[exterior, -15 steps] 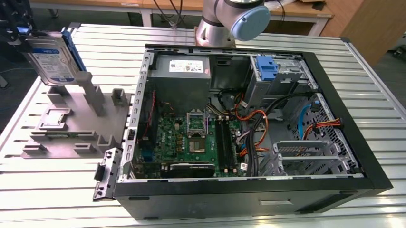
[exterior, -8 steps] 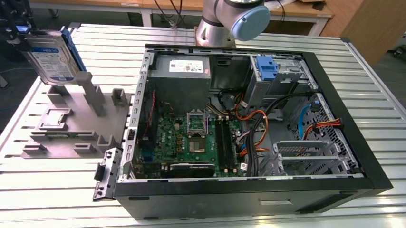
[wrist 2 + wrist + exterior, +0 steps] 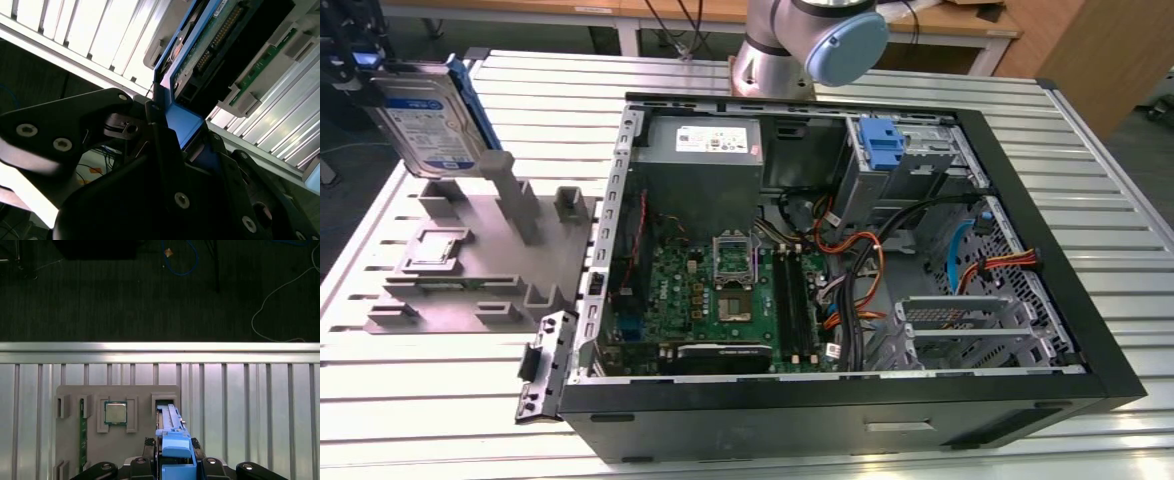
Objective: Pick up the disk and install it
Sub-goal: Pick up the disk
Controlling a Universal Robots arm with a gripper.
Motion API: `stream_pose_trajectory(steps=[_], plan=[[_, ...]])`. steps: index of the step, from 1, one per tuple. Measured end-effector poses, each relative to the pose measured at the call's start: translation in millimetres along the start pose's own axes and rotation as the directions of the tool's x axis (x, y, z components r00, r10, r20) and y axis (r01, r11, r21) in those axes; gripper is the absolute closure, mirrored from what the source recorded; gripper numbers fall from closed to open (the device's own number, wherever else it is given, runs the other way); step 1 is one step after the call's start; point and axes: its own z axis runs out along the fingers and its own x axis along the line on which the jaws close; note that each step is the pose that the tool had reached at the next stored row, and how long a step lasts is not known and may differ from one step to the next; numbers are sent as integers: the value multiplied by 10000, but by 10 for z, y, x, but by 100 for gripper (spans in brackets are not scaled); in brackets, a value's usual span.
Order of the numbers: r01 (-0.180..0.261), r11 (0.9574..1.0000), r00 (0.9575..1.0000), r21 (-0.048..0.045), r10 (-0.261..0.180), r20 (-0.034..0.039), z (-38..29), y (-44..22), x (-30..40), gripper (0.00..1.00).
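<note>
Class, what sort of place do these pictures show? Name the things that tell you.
Probably a robotics lab bench for computer assembly: an open computer case lies on a slatted metal table, the robot arm rises beside it, and its gripper holds the disk.

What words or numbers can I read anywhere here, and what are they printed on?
Only one word here can be read.
White-and-blue label on the disk: print too small to read.
White label on the power supply: too small to read.
Markings on the motherboard: "DELL"; the rest too blurred to read.
</note>
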Motion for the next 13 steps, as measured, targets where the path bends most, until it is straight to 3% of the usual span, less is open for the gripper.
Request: stream_pose_trajectory(steps=[13], plan=[[0,10000,10000,0,0,0,-34,1,-1,63]])
